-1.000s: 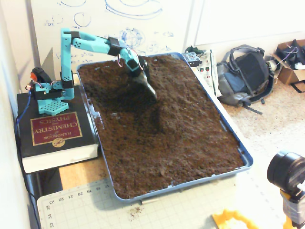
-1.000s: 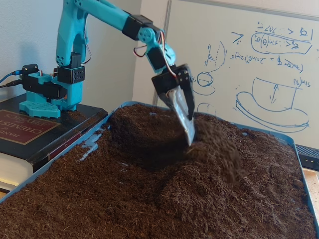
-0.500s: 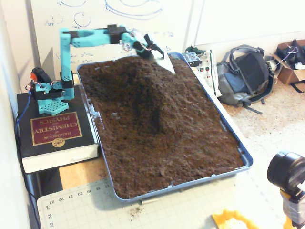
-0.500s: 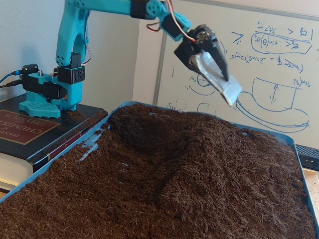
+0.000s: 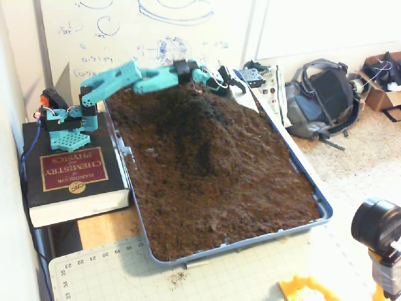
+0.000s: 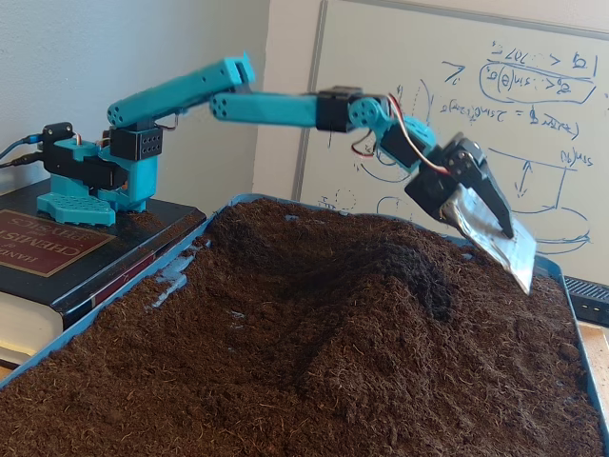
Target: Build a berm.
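Both fixed views show the tool (image 6: 509,255) raised beside the berm (image 6: 352,276).

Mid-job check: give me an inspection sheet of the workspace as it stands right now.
Surface: blue tray filled with dark loose soil, on a table beside a cutting mat.
Job's things: berm, a raised ridge in the tray's far half.
Clutter: a few soil crumbs on the mat.
Grippers: gripper carries a flat metal blade, held just above the soil near the tray's far right edge in both fixed views; open or shut cannot be told.
Cables: blue cable at the arm's base; servo wires along the arm.
Surroundings: arm base on a book; whiteboard behind; backpack on the floor.
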Controlling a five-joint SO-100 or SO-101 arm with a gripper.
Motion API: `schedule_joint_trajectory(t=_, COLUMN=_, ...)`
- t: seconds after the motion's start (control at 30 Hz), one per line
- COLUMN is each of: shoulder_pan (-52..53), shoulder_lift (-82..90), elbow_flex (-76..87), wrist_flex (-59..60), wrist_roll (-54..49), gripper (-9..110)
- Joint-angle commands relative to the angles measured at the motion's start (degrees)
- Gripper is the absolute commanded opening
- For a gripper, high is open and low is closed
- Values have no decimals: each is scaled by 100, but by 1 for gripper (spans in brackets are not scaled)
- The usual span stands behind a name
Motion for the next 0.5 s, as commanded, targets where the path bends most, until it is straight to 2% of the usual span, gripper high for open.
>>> schedule_joint_trajectory(t=0.0, shoulder_pan=53, shoulder_lift=-316, elbow_flex=-1512, wrist_flex=-97, wrist_roll=-9, gripper=0)
schedule_joint_trajectory(t=0.27, shoulder_pan=35, shoulder_lift=-1714, elbow_flex=-2241, wrist_flex=-97, wrist_roll=-18, gripper=1)
schedule_joint_trajectory(t=0.47, shoulder_pan=-9, shoulder_lift=-2259, elbow_flex=-1951, wrist_flex=-9, wrist_roll=-18, gripper=0)
